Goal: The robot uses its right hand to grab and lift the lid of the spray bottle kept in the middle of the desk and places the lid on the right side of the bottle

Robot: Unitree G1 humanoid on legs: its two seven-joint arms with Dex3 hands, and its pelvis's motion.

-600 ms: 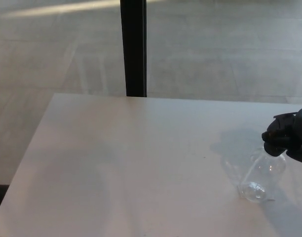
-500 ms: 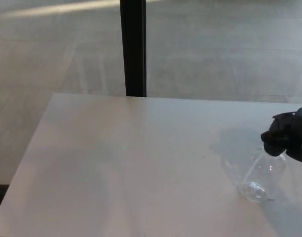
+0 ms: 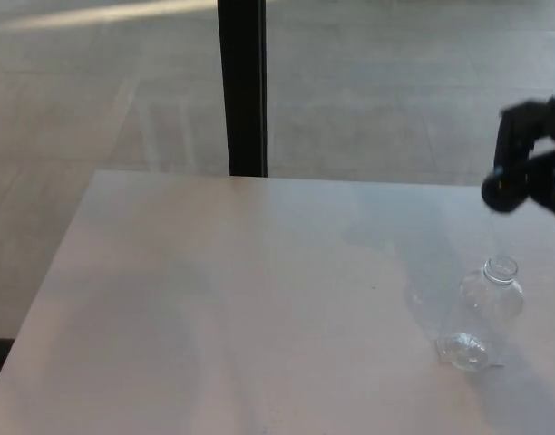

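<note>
Reading head view only: bottle sits on the counter toward the right of the frame, clear plastic, neck open at the top, so the lid is off it. Right hand is raised well above the bottle and a bit to its right, out over the counter's far edge. Fingers are curled in tight around something dark; probably the lid, but black on black and blurred, so I can't separate lid from hand. Calling it closed on the lid with that caveat. Left hand not in frame.

Handling judgement:
- Bottle looks empty, thin-walled, very light. It will tip or skid with any side push, and it has a tall body on a small base.
- Lid should be small, rigid and light, with a long dip tube likely hanging under it, though none is visible here. If there is one, it needs clearance before moving sideways.
- Hard plastic in thick fingers is slippery; best hold is around the collar just under the spray head, not the trigger.

Next step as I see it: carry the lid to the right of the bottle and set it on the bare counter, keeping clear of the bottle. Space to the right is tight; the counter runs out of frame there.
</note>
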